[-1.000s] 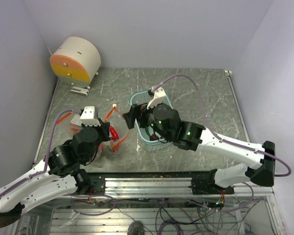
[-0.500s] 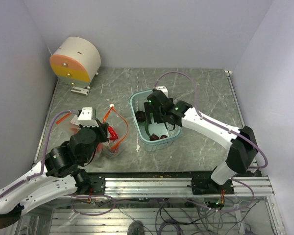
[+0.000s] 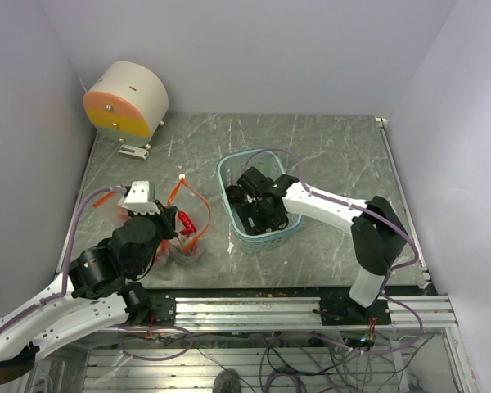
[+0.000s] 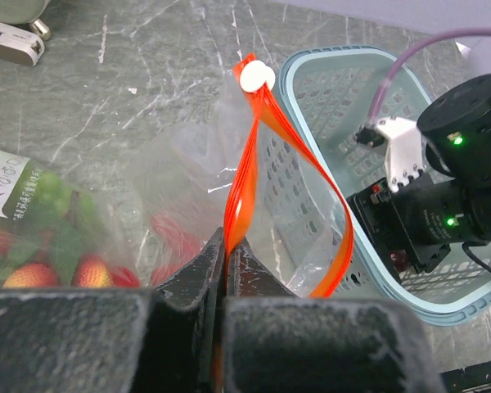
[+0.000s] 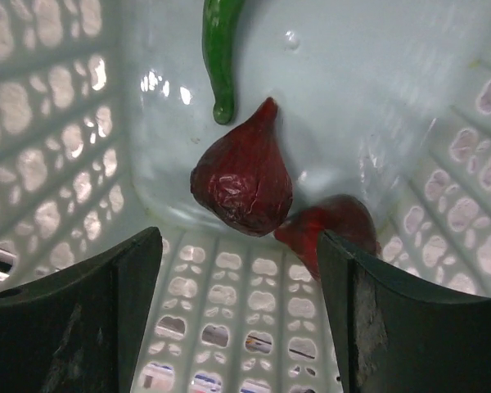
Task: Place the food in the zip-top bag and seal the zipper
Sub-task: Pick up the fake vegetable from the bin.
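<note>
The task was partly done. Some food (image 4: 90, 270), red and green pieces, already lay inside the bag (image 4: 188, 164), which sat toward the counter's left edge, just beside the basket (image 4: 311, 74) at mid-counter. The left hand (image 4: 226, 262) was clamped on the zipper (image 4: 254, 147), holding one side of the strip up so that the mouth gaped in a loop; its white slider (image 4: 256, 78) sat at the far end. The zipper was not sealed.

The right hand (image 5: 237, 246) was down inside the basket, its fingers apart on either side of a dark red fruit (image 5: 241, 180) and not touching it. A second red piece (image 5: 335, 225) and a green chilli (image 5: 221, 49) lay close by, so at least three pieces were left to move, and the sealing after that.

A white label (image 4: 4, 188) with green print showed on the plastic at the left; its writing was too small to read.
</note>
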### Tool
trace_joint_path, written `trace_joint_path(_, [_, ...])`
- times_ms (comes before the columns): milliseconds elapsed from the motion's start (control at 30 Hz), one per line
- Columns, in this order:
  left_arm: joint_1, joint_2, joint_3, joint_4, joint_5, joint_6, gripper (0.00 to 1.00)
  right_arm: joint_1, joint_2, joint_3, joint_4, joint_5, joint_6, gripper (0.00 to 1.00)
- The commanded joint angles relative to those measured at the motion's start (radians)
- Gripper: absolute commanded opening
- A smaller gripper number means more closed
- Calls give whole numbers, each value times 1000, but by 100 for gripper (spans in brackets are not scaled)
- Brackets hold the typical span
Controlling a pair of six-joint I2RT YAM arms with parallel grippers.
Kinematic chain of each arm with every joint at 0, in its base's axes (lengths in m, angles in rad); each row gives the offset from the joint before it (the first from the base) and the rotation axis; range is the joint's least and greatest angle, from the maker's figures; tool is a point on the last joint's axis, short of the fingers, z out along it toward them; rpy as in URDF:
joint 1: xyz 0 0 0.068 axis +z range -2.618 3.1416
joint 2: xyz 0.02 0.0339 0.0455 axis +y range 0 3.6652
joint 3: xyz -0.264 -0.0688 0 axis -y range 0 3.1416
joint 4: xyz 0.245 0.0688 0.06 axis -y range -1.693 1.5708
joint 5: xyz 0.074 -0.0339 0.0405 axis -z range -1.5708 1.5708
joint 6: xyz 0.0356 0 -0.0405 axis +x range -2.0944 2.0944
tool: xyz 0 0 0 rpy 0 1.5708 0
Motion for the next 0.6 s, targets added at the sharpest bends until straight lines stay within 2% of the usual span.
trace_joint_path(0, [2, -17, 31, -17, -33, 3, 7, -4, 41, -56, 46, -60, -43, 75])
trace_joint_path(100, [2, -20, 30, -30, -35, -4, 7, -6, 68, -78, 101, -58, -51, 75])
trace_joint_path(133, [3, -21, 30, -33, -35, -5, 7, -8, 74, -82, 113, -46, -51, 72])
trace_joint_path(200, [2, -27, 31, -38, -34, -9, 7, -7, 80, -87, 137, -30, -55, 61])
trace_joint_path(233, [2, -28, 31, -42, -36, -11, 7, -9, 81, -90, 149, -23, -56, 59])
trace_joint_path(300, [1, -30, 33, -47, -39, -14, 7, -10, 85, -87, 154, -16, -56, 49])
trace_joint_path(400, [2, -30, 33, -54, -43, -17, 7, -10, 74, -73, 143, -11, -51, 22])
trace_joint_path(433, [1, -31, 34, -56, -43, -18, 7, -11, 62, -63, 135, -3, -49, 17])
trace_joint_path(500, [3, -32, 34, -58, -45, -18, 7, -11, 27, -38, 116, 17, -45, 11])
trace_joint_path(567, [1, -32, 36, -57, -43, -18, 7, -11, -24, -4, 100, 41, -48, 10])
